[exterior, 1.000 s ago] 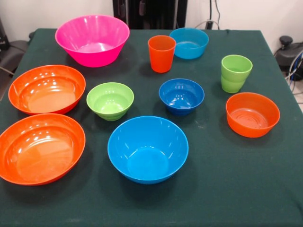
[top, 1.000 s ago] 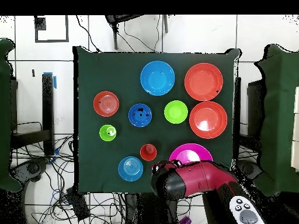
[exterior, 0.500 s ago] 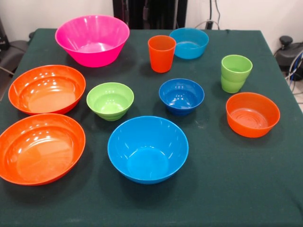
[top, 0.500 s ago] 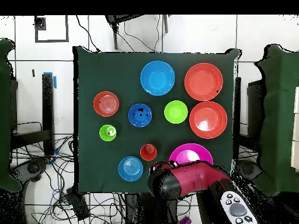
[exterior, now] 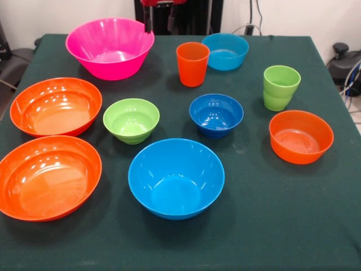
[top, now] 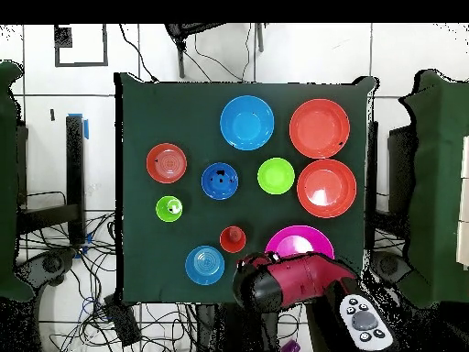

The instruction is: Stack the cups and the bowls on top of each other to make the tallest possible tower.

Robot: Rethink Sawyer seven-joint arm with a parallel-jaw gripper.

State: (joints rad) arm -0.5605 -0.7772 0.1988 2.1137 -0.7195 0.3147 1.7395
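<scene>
Nothing stacked. One lime tumbler alone, upright, right side of front view, just behind the small orange bowl. All other pieces stand apart on the green tablecloth, open side up.

Front view, L to R: two large orange bowls at left, one behind the other, nearly touching. Large pink bowl at back left. Small lime bowl centre-left. Large blue bowl front centre. Dark blue bowl just behind it to the right. Orange cup upright at back centre, light blue bowl just beside it to the right.

Gripper: only the lower part shows at top edge, red body w/ dark fingers, above the pink bowl's back rim, near but apart. Jaws: wide open. Overhead view: red and black arm sits over the table edge, covering part of the pink bowl's rim.
</scene>
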